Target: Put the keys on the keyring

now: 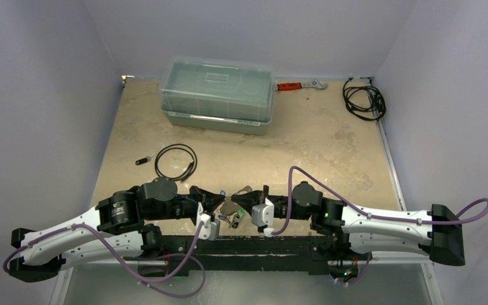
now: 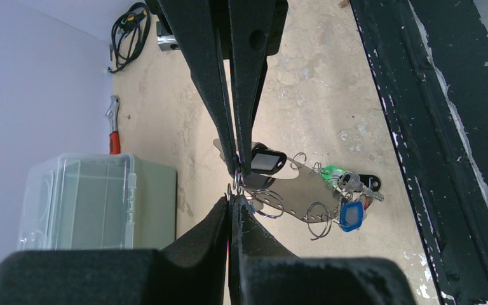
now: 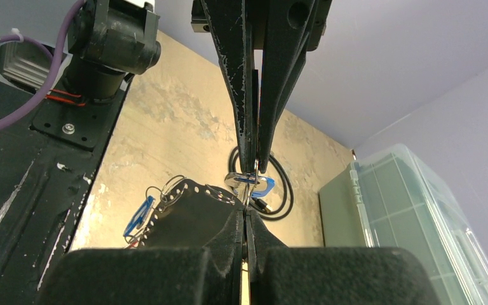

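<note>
**Claws pinched tip to tip at the keyring's rim**

The keyring [image 2: 295, 187] sits well to the near side of the lidded bin [image 1: 217, 94], held well above the surface [image 1: 330, 146] and right between the two arms. It hangs there from the claws. The left claw [image 2: 231, 206] and the right claw [image 3: 246, 219] are both fully closed, their tips almost meeting on the keyring edge that faces the bin. A fine wire loop shows at that pinch. Which claw grips the loop and which grips the plate is too small to make out.

Several keys [image 2: 351, 184], one with a green tag [image 2: 332, 170] and one with a blue tag [image 2: 351, 215], already cluster on the side of the keyring away from the bin. Spare split rings [image 2: 321, 219] lie beside them.

The step looks like threading a loop through a rim hole. To do it well:
- Hold one claw steady as an anchor.
- Let the other turn the loop in small arcs along its own curve.
- Avoid pulling the claws apart, since that would spring the wire or tug the plate loose.
- Keep the dangling keys clear of the pinch.
</note>
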Controlling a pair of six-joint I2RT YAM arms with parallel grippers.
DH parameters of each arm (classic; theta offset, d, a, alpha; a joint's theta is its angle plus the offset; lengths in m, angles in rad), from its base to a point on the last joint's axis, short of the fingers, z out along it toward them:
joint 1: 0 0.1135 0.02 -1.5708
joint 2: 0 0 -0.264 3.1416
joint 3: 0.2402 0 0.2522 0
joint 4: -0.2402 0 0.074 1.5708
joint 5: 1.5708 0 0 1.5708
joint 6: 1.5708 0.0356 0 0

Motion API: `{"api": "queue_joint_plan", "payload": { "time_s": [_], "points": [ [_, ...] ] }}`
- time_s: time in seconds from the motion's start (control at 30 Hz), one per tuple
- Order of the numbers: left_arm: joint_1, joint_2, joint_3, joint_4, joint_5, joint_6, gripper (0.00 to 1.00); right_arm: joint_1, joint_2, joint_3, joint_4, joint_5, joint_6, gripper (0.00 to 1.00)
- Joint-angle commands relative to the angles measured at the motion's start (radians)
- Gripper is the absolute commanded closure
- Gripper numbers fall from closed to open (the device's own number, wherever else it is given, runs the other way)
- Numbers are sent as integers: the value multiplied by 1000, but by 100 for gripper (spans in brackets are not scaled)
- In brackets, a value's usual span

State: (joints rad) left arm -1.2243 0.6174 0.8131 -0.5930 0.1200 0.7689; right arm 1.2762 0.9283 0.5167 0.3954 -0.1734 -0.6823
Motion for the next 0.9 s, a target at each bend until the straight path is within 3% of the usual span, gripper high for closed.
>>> {"api": "queue_joint_plan", "payload": {
  "time_s": [0.0,0.87],
  "points": [
    [0,-2,1,24,19,-16,100,5,-26,29,55,18,-11,100],
    [0,13,-24,30,-14,-9,100,5,-43,32,48,22,1,100]
  ]
}}
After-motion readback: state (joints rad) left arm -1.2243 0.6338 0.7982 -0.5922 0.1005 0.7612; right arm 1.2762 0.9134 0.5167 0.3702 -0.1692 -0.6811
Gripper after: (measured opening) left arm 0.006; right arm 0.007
